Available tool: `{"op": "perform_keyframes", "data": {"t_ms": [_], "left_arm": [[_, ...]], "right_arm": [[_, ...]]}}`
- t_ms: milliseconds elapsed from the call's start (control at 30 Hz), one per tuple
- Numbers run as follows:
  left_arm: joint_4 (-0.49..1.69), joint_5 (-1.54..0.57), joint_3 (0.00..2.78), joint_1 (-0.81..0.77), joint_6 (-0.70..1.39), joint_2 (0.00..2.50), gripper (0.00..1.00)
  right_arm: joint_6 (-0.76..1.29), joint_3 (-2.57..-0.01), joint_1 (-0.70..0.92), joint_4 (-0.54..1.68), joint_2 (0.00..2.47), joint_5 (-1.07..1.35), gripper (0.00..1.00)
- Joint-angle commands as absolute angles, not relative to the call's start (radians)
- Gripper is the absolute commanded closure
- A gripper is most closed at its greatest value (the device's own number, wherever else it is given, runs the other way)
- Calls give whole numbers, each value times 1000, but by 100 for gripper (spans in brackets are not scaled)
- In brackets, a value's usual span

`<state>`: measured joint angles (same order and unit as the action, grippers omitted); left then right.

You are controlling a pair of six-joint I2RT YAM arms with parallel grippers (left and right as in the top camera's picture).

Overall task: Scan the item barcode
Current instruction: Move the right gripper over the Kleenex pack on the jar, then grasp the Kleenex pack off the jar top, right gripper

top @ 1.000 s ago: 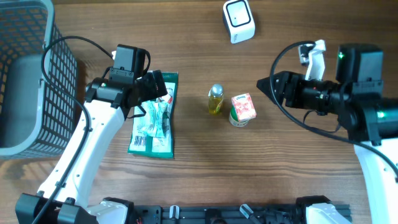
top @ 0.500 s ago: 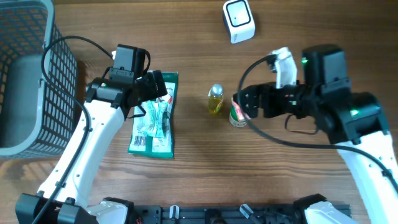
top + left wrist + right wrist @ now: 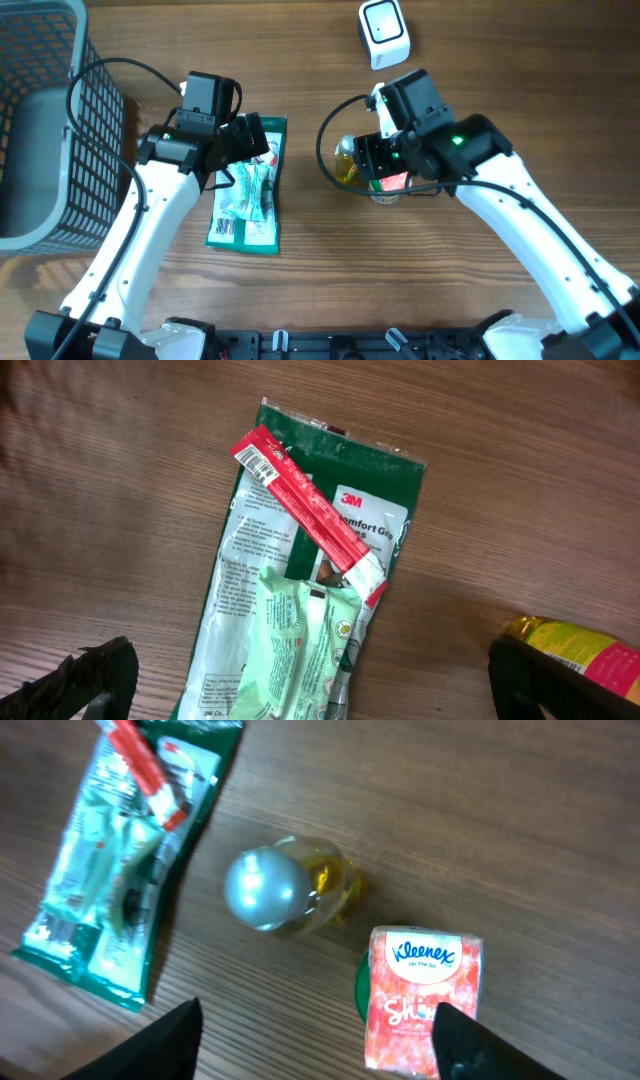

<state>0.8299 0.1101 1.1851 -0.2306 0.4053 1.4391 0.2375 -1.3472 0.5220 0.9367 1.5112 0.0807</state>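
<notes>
- Our right gripper [image 3: 318, 1020] hangs with the jaws well apart over the Kleenex pack [image 3: 420, 1002] and holds nothing; the pack lies just beside the small bottle [image 3: 285, 885].
- Our left gripper [image 3: 310, 670] is wide open, empty, above the green packet [image 3: 300, 590].

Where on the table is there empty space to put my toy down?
Bare wood lies at the front of the table, below the bottle and green packet; along the back between basket and scanner; and right of the scanner. The middle is crowded: bottle and Kleenex pack under the right gripper, the green packet under the left gripper.
</notes>
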Motion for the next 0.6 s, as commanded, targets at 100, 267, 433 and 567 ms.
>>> {"op": "perform_keyframes", "data": {"t_ms": [100,267,433,567], "left_arm": [[828,125,1199,-227,397,1436,0],[827,125,1199,-227,397,1436,0],[827,125,1199,-227,397,1436,0],[827,125,1199,-227,397,1436,0]], "right_arm": [[282,-1348,526,921,1597,49,30],[452,-1348,526,793,1587,72,28],[410,-1348,497,958,1586,-7,29],[321,-1348,427,1037,1587,48,30]]}}
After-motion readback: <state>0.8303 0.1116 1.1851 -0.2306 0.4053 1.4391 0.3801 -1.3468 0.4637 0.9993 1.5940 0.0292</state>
